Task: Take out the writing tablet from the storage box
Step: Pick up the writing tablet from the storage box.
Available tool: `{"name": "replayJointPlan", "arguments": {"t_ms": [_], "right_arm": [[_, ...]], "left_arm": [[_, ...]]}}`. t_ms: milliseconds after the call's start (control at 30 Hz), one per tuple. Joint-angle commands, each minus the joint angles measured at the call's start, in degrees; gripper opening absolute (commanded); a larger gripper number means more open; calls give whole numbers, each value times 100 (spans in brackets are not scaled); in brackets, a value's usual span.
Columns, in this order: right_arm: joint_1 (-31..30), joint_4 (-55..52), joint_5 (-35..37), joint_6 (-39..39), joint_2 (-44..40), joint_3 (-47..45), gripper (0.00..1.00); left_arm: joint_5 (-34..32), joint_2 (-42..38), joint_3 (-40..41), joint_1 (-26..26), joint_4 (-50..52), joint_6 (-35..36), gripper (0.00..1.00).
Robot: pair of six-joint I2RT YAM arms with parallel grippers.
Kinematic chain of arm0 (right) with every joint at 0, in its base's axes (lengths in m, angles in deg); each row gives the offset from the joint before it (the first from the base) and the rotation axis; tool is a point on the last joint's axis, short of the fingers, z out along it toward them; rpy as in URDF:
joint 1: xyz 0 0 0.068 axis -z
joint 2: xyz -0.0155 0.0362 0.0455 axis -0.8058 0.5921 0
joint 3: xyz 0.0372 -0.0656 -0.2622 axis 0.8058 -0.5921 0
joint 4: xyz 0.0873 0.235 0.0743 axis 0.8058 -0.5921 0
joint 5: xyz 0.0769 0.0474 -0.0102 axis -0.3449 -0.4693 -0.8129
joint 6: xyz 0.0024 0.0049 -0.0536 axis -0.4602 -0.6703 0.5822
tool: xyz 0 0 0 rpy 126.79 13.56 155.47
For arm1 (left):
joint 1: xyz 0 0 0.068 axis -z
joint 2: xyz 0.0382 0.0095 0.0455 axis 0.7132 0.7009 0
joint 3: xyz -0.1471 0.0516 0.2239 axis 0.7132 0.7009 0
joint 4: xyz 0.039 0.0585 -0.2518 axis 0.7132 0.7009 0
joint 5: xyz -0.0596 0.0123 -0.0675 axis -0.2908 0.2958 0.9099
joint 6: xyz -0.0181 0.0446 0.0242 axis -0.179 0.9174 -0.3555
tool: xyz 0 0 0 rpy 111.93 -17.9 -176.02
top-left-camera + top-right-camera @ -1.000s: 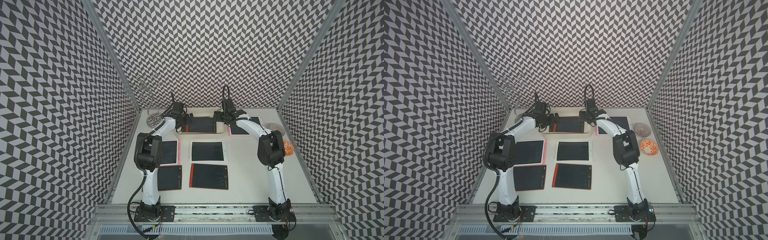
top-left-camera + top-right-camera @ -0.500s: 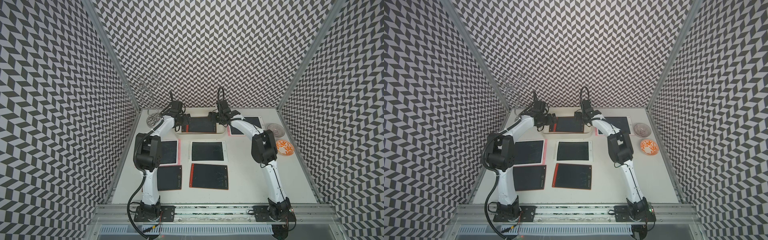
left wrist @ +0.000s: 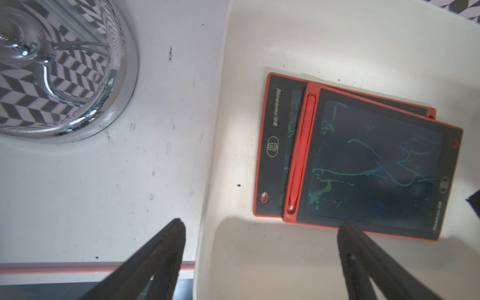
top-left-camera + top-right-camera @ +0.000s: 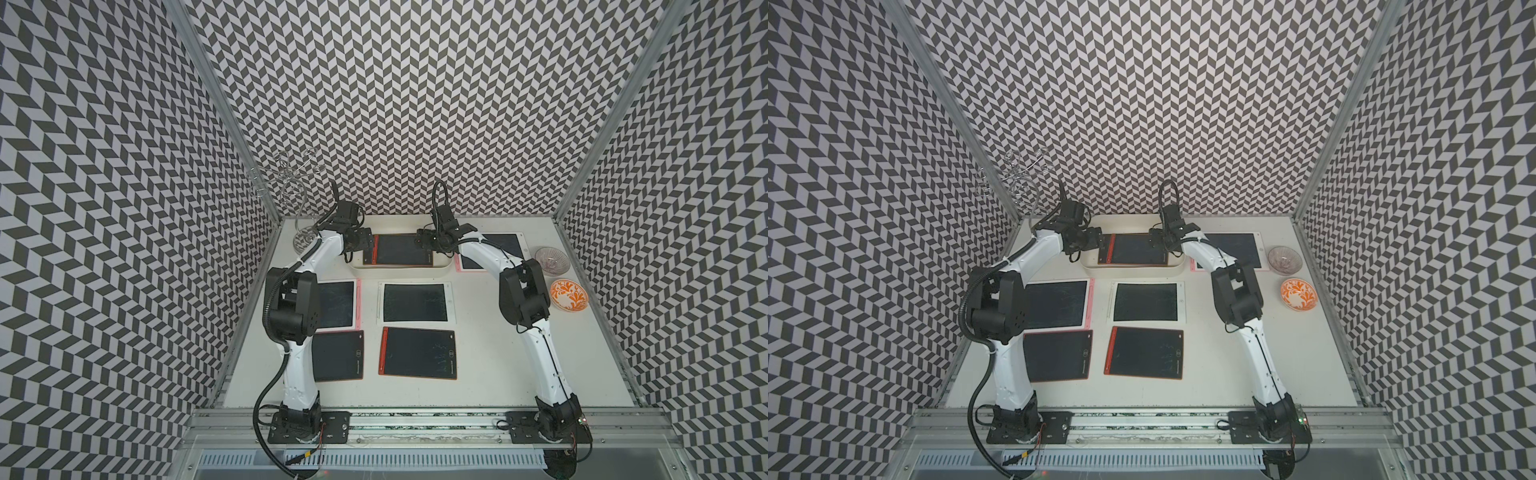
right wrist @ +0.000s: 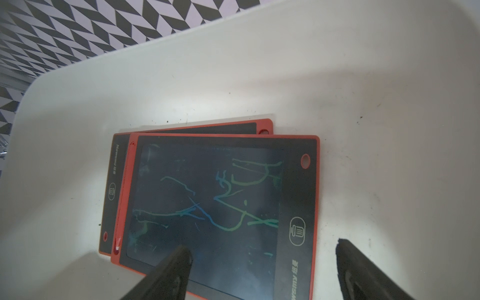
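The storage box [image 4: 401,271] [image 4: 1133,272] is a cream tub at the back middle of the table. Two red-framed writing tablets lie stacked in it. The upper one [image 4: 401,249] [image 3: 376,166] [image 5: 215,197] has green scribbles and a red stylus along one edge. The lower one [image 3: 275,145] [image 5: 111,181] sticks out beside it. My left gripper [image 4: 365,243] [image 3: 262,226] is open at the box's left end, one finger outside the wall and the other by the upper tablet's edge. My right gripper [image 4: 422,241] [image 5: 262,248] is open, straddling that tablet's right end without holding it.
Several more tablets lie flat on the table, at the middle [image 4: 415,302], the front [image 4: 417,353], the left [image 4: 336,305] and under the right arm [image 4: 494,249]. A glass bowl [image 4: 551,260] and an orange patterned bowl [image 4: 569,295] stand at the right. A wire stand's metal base [image 3: 52,70] sits left of the box.
The right gripper has shifted left, in over the right end of the tablet in the box, and the right elbow has swung left with it. The left gripper has also shifted left.
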Motion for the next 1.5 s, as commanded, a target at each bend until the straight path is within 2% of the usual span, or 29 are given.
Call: {"name": "replayJointPlan", "arguments": {"t_ms": [0, 233, 467, 600, 900, 1167, 1467], "right_arm": [[-40, 29, 110, -106, 178, 150, 87], [-47, 34, 88, -126, 251, 153, 88], [-45, 8, 216, -203, 344, 149, 90], [-49, 26, 156, -234, 418, 118, 90], [-51, 179, -67, -204, 453, 64, 89], [-63, 422, -397, -178, 393, -73, 88], [-58, 1052, -1207, -163, 285, -375, 87]], "left_arm": [[-137, -124, 121, -80, 118, 46, 83], [-119, 12, 214, -171, 118, 21, 68], [-152, 136, 227, -172, 117, 104, 36], [-174, 220, 223, -171, 153, 135, 25], [-196, 351, 214, -176, 170, 215, 15], [-171, 379, 214, -171, 171, 275, 0], [-22, 362, 214, -155, 114, 445, 0]]}}
